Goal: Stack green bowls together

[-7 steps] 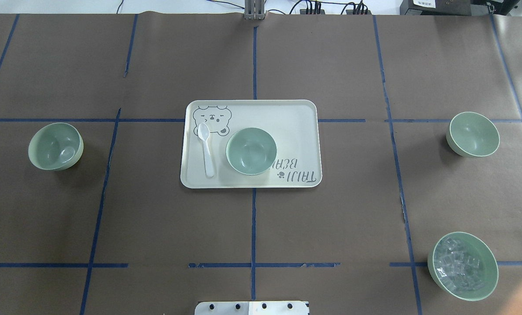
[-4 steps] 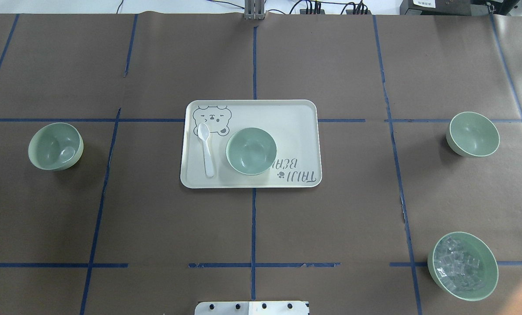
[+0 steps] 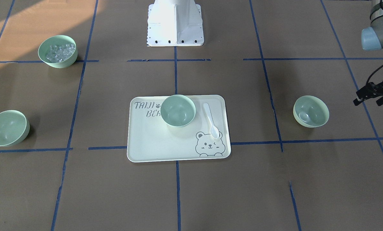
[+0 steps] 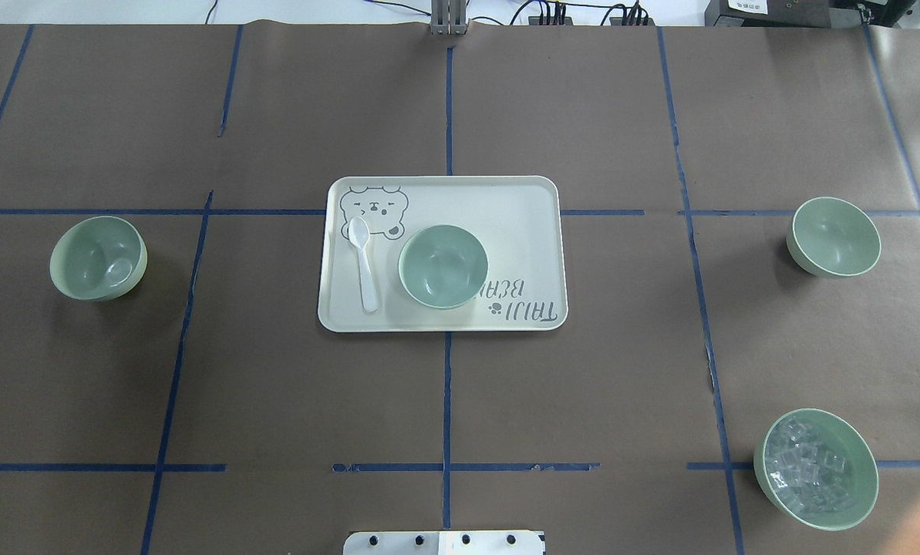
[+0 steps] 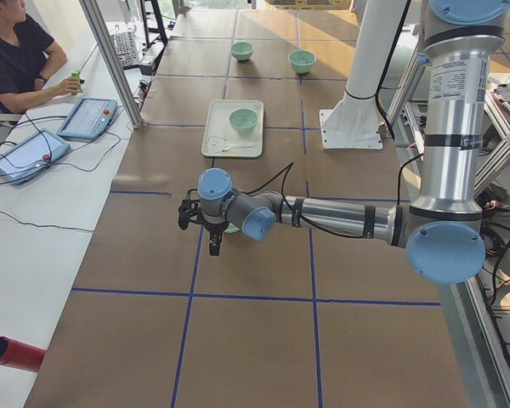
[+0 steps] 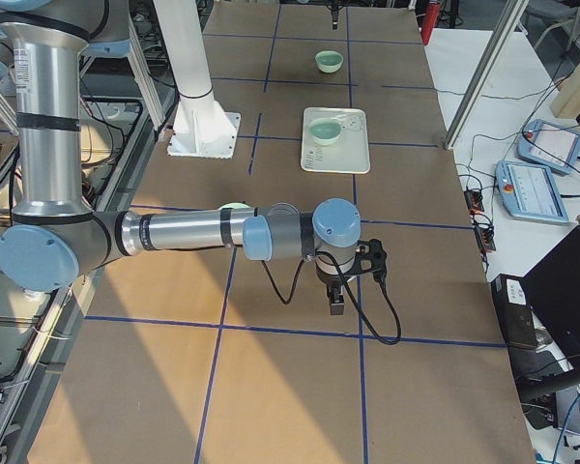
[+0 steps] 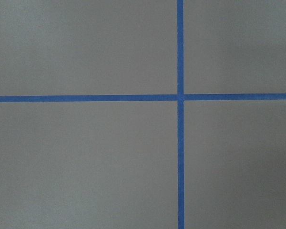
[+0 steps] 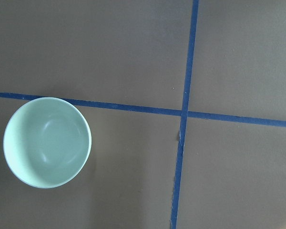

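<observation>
Mint-green smooth plastic: 3 small round bowls (image 3: 178,110) stand apart, none stacked.
The 1st bowl (image 4: 443,266) sits on a cream rectangular tray (image 4: 521,204), hiding part of its print "TAIJI BE…", beside a white plastic spoon (image 4: 365,266). The left gripper (image 5: 213,245) hangs over brown paper table cover (image 4: 583,401), just outside the 2nd bowl (image 4: 99,257). The right gripper (image 6: 335,302) hangs near the 3rd bowl (image 8: 46,141). Both grippers stand wide open. A green bowl of clear cubes (image 4: 816,469) sits well apart from both.
</observation>
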